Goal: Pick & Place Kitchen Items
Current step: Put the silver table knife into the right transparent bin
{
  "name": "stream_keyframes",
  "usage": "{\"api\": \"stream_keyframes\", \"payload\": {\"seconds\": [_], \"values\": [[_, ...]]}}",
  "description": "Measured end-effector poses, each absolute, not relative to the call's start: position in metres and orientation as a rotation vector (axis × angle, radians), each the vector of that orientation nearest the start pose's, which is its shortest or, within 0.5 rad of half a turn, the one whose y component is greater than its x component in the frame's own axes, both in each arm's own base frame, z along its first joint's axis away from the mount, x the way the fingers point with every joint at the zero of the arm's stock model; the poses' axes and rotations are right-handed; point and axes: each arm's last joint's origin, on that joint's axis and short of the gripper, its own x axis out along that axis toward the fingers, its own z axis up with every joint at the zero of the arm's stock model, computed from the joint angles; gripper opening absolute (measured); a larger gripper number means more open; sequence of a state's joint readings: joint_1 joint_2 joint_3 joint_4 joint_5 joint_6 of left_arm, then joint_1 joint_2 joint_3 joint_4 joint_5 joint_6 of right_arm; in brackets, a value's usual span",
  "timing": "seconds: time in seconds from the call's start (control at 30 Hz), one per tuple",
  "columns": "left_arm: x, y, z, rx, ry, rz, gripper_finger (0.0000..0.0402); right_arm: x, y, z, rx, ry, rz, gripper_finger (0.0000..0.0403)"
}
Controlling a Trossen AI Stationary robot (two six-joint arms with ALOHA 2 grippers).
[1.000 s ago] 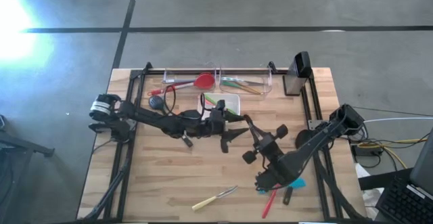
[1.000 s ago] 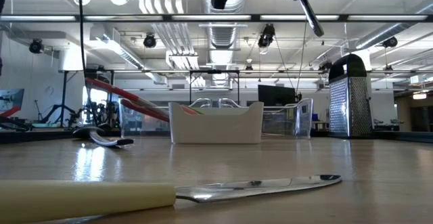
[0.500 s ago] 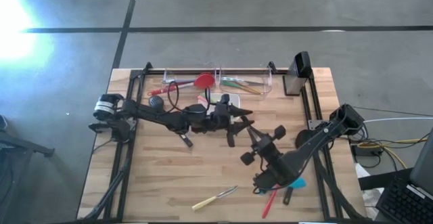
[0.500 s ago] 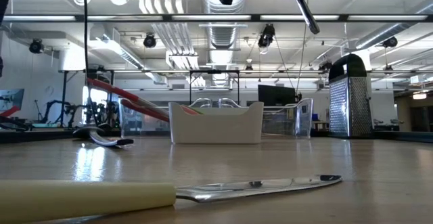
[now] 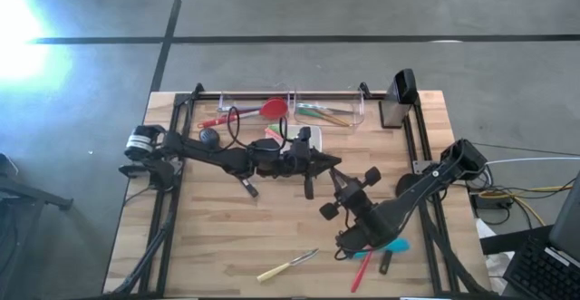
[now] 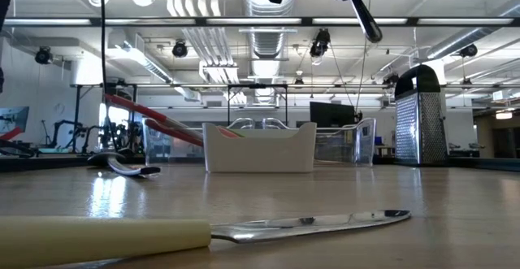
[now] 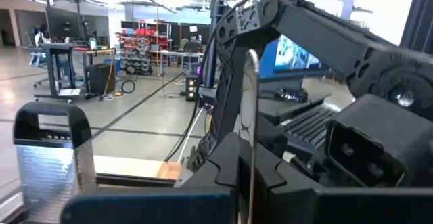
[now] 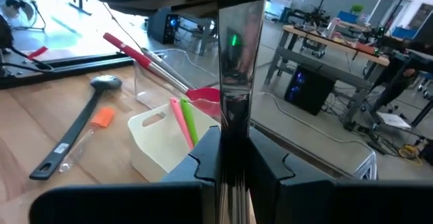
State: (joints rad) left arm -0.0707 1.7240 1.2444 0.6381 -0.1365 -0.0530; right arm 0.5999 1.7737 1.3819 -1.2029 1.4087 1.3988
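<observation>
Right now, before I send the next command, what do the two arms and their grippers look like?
Both are matte black, built of slim jointed links. The left arm has a silver-white cylinder at its base and a thin black cable looping off it. The right arm ends in the right gripper, whose wide body has round black knobs at both ends. I can read no markings.

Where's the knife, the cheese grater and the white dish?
knife (image 6: 106, 238): low view, on its cream handle.
grater (image 6: 420, 119): low view, on its metal face.
white dish (image 8: 157, 143): right wrist view, on its side wall.
</observation>
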Motion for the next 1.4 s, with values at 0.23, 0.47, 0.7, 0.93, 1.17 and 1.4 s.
{"api": "stream_keyframes", "payload": {"seconds": [0.23, 0.47, 0.7, 0.93, 1.17, 1.4], "values": [[0.399, -0.01, 0.319, -0.096, -0.134, 0.041, 0.0002, 0.288, 0.145, 0.251, -0.107, 0.266, -0.995, 0.003], [0.4, -0.008, 0.314, -0.086, -0.097, 0.039, 0.0031, 0.286, 0.14, 0.259, -0.134, 0.261, -0.999, 0.003], [0.4, -0.007, 0.315, -0.085, -0.1, 0.042, 0.0056, 0.284, 0.139, 0.263, -0.142, 0.263, -0.997, 0.003], [0.394, -0.006, 0.32, -0.084, -0.077, 0.044, 0.0053, 0.283, 0.138, 0.263, -0.161, 0.281, -0.996, 0.003], [0.392, -0.006, 0.32, -0.095, -0.035, 0.041, 0.0053, 0.283, 0.137, 0.263, -0.16, 0.287, -0.998, 0.003], [0.394, -0.007, 0.311, -0.103, 0.035, 0.021, 0.0053, 0.283, 0.137, 0.263, -0.16, 0.281, -1.0, 0.003]]}}
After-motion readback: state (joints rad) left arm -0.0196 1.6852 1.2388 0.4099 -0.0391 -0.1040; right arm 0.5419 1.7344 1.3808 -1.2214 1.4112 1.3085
